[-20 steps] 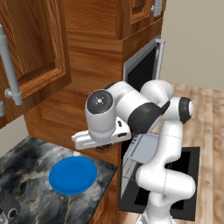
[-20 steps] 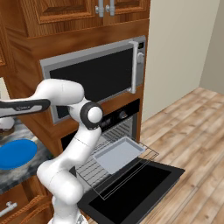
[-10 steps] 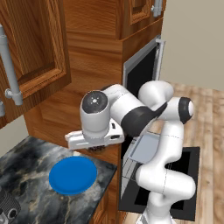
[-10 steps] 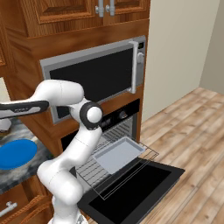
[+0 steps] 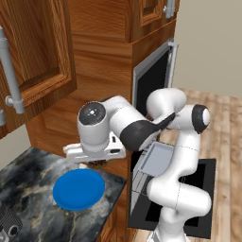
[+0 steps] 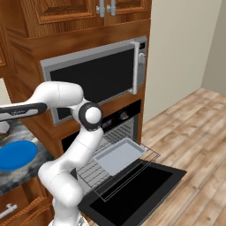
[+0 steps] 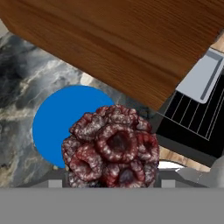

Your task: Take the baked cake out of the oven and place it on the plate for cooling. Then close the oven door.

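The baked cake (image 7: pixel 111 148), a dark-brown lump with reddish bumps, sits between my fingers in the hand view, and my gripper (image 7: pixel 112 180) is shut on it. Behind it lies the blue plate (image 7: pixel 61 122), with the cake over the plate's near-right edge. From the left base view, my gripper (image 5: pixel 97 163) hangs just above the plate (image 5: pixel 79 189) at its back rim. The oven (image 6: pixel 119 121) stands open, its black door (image 6: pixel 137 194) folded down flat. A wire rack and grey tray (image 6: pixel 119 154) stick out over the door.
The plate rests on a dark marble counter (image 5: pixel 28 175). Wooden cabinet fronts (image 5: pixel 99 61) rise close behind my hand. A silver-framed microwave (image 6: pixel 95 73) sits above the oven. A dark knobbed object (image 5: pixel 9 224) stands at the counter's front left corner.
My hand has carried the cake leftward and slightly down, from beside the cabinet toward the plate's back edge. The grip has stayed the same.
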